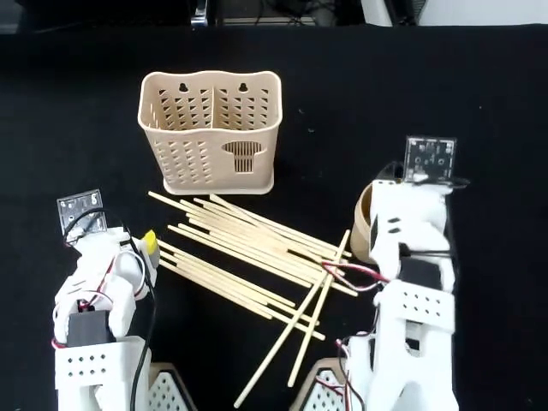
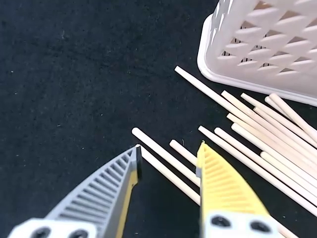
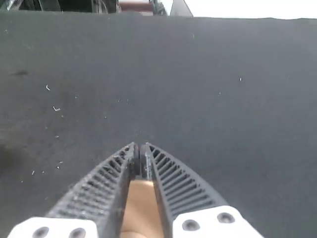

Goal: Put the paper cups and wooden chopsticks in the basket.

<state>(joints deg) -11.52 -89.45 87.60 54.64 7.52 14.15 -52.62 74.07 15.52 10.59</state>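
The beige slotted basket (image 1: 210,128) stands upright at the back centre and also shows in the left wrist view (image 2: 267,44). Several wooden chopsticks (image 1: 248,248) lie fanned out on the black table in front of it. My left gripper (image 2: 169,147) is open just above the near ends of the chopsticks (image 2: 247,144), its yellow fingertip (image 1: 150,242) beside them. My right gripper (image 3: 139,147) is shut, with the tan paper cup (image 3: 141,203) below its fingers. That cup (image 1: 363,224) shows partly under the right arm, to the right of the chopstick pile.
Black cloth covers the table (image 1: 77,111). Both arm bases stand at the front edge, left (image 1: 90,368) and right (image 1: 402,360). Open room lies left of the basket and at the back right.
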